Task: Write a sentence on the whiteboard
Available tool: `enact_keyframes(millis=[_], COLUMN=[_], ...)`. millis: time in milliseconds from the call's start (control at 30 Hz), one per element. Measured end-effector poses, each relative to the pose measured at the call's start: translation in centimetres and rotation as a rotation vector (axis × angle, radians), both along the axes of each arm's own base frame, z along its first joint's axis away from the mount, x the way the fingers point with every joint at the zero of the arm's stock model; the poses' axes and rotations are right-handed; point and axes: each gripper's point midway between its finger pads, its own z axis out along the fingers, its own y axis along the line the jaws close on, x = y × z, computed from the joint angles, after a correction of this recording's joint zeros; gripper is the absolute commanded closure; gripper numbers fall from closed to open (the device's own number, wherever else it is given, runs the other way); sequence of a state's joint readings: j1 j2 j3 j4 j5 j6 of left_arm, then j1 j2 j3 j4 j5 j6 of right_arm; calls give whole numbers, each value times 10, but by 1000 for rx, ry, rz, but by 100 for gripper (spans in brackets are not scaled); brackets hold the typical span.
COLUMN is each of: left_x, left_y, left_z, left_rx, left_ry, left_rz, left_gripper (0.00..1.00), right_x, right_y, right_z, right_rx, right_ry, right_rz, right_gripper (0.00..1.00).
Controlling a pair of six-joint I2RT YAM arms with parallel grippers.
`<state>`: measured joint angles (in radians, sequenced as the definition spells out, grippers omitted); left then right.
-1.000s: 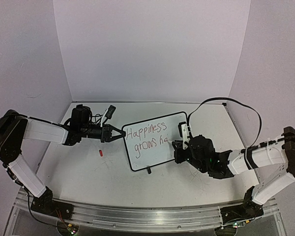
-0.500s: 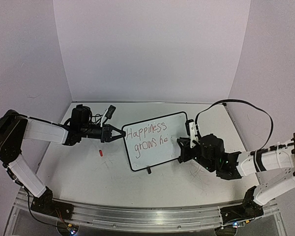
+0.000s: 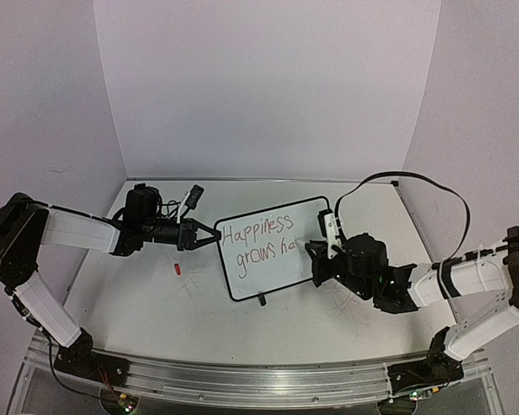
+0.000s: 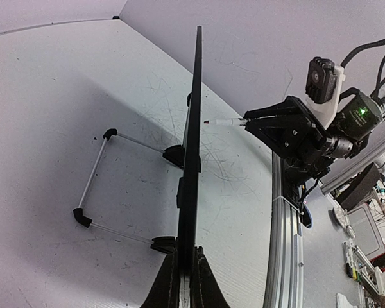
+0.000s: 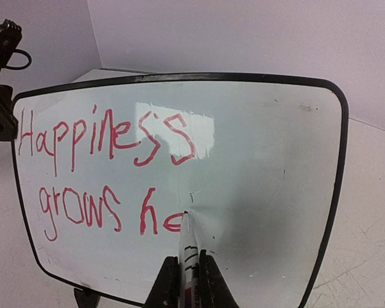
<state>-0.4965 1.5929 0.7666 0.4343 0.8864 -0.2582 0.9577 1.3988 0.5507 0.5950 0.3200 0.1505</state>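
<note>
Scuffed white worktop (image 4: 64,96), plain pale walls (image 3: 268,86). Left claw (image 3: 214,235) clamped on upright whiteboard (image 3: 272,275) edge; right claw (image 5: 188,274) clamped on marker (image 5: 187,244), tip at unfinished red sentence (image 5: 109,138).

**Q:** What do the two arms on the silver rail (image 3: 259,379) look like?

**A:** The left arm (image 3: 69,229) and right arm (image 3: 467,277) both have white link shells and black joints, on black bases bolted to the rail.

**Q:** And at the ends far from the rail?

**A:** Black wrist units carry slim black two-finger tips, the left gripper (image 3: 213,236) and the right gripper (image 3: 315,252). A thin black cable (image 3: 419,177) loops over the right arm. Its wrist has a white-cased camera (image 4: 322,80) with a dark lens, and a green light (image 4: 361,111) beside it.
</note>
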Motion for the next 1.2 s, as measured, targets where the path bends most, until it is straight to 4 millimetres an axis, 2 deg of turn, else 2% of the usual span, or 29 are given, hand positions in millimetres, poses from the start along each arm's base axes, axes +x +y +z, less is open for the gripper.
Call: enact_keyframes(millis=[367,1200], left_x=[0,0], left_y=[0,0], left_z=[0,0], left_rx=[0,0], left_ry=[0,0], left_rz=[0,0], left_gripper=[100,100], right_x=[7,3], right_y=[-3,-6], right_z=[-5,-17], right_rx=[-20,-4], right_ry=[6,71], right_rz=[-39,-56], right_gripper=[100,100])
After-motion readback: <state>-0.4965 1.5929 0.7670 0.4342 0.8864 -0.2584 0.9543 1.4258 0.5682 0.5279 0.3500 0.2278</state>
